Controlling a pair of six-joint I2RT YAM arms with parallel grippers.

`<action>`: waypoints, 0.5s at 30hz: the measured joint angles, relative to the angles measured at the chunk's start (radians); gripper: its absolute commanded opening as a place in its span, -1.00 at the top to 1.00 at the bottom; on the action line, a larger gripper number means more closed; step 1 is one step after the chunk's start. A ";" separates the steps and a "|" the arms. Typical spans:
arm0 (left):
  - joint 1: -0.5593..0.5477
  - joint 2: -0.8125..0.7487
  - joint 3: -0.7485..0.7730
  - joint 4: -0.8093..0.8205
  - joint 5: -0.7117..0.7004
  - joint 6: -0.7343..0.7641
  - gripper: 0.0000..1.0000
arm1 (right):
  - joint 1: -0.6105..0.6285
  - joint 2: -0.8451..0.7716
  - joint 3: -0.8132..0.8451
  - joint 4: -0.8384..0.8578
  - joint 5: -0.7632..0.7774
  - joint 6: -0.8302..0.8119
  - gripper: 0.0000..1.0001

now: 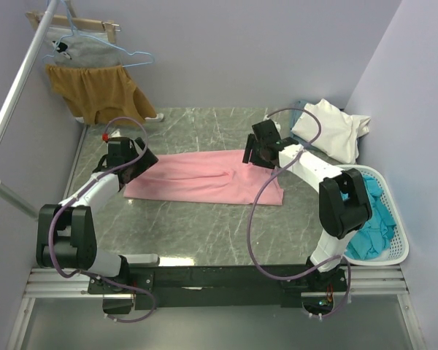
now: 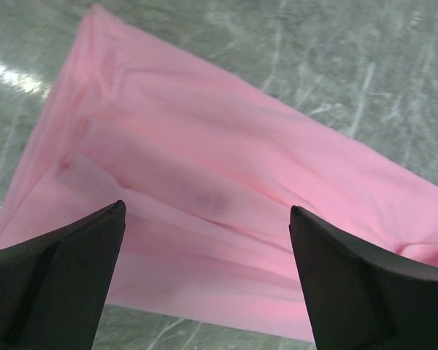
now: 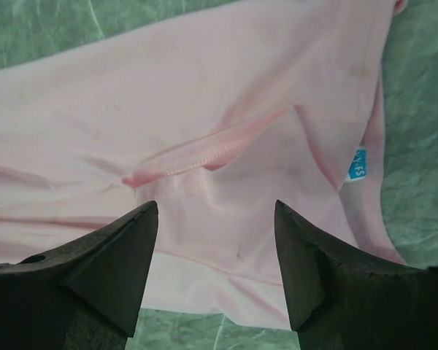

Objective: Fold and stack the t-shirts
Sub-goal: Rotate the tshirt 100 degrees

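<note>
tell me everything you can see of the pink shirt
The pink shirt is soft, thin-looking cotton, folded into a long band lying flat across the grey marble table, lightly creased. A stitched hem edge and a small blue label show near its right end. The left gripper and right gripper are open over its ends, neither pinching it.

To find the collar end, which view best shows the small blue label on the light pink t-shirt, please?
The right wrist view: the small blue label shows plainly on the light pink cotton t-shirt. The top view shows the whole shirt but no label; the left wrist view only pink cloth.
</note>
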 measured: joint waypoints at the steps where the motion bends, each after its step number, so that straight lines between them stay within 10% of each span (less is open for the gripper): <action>1: -0.001 0.002 0.001 0.018 0.016 0.001 -0.99 | 0.000 -0.002 -0.016 0.010 -0.018 0.000 -0.43; 15: -0.043 0.274 0.125 0.129 0.102 0.028 -0.99 | -0.034 0.044 -0.128 0.051 -0.097 0.024 -0.45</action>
